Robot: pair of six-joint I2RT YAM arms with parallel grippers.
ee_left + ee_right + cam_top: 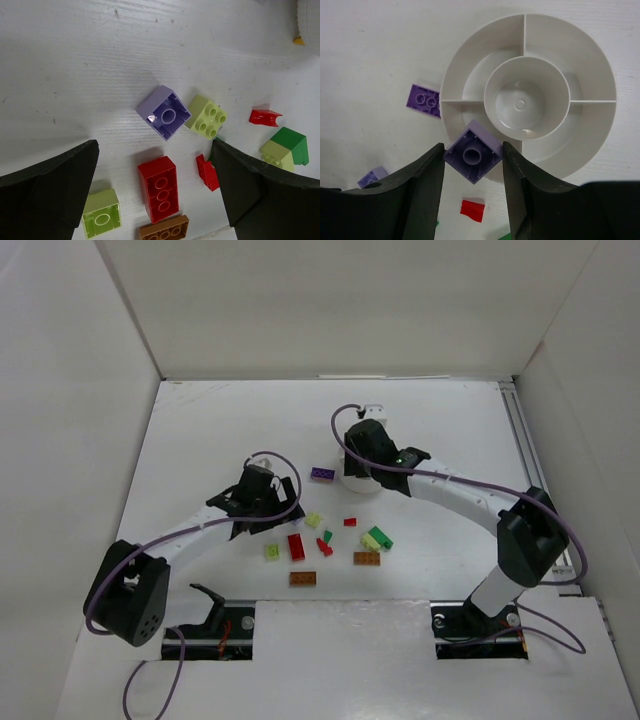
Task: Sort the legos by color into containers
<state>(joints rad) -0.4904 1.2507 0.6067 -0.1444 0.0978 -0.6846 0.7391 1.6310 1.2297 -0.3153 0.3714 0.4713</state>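
dish [600, 75]: white, round, sectioned | legos [296, 546]: purple, red, green, yellow-green, orange, scattered beside it | purple lego [472, 156]: above its rim

My counter [200, 450] is white and a little scuffed. The round white dish [600, 65] stands at its far middle, with a flat purple brick [322, 474] just beside the rim. The rest lie loose nearer me. A square purple brick [164, 112] sits just beside a yellow-green brick [207, 116]. A long red brick [160, 188] has an orange-brown brick [165, 231] by its end. Further right I see a second orange-brown brick [366, 559], a small red piece [350, 522], and a dark green brick [294, 144] against a pale brick [274, 152].
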